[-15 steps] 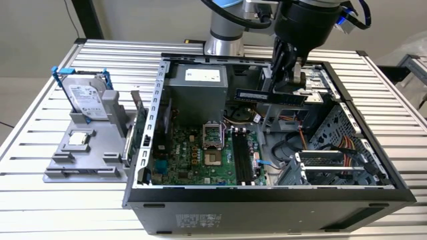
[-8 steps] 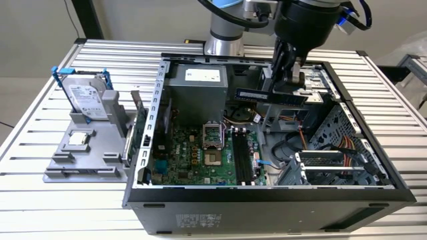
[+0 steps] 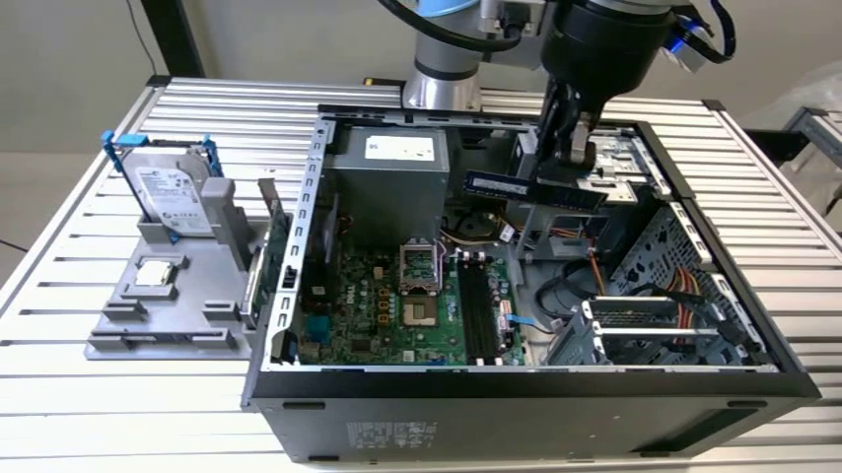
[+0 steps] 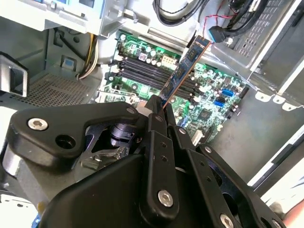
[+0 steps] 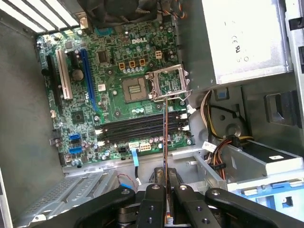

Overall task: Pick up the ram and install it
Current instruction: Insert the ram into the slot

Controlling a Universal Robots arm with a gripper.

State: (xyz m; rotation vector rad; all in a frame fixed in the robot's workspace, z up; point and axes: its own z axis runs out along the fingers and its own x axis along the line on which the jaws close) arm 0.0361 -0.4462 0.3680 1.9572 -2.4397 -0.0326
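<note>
Gripping entry: ram (image 3: 507,184), clamped edgewise near one end in the closed gripper (image 3: 562,175), jutting past the fingertips, hanging above the slots (image 5: 137,127). Judged light, stiff, thin, fragile; best held by its bare long edges, clear of chips and contacts

Open computer case (image 3: 526,419) mid-frame on the slatted table (image 3: 79,414); at the exterior view's left, a hard drive (image 3: 172,192) upright in a grey holder (image 3: 158,320).
</note>
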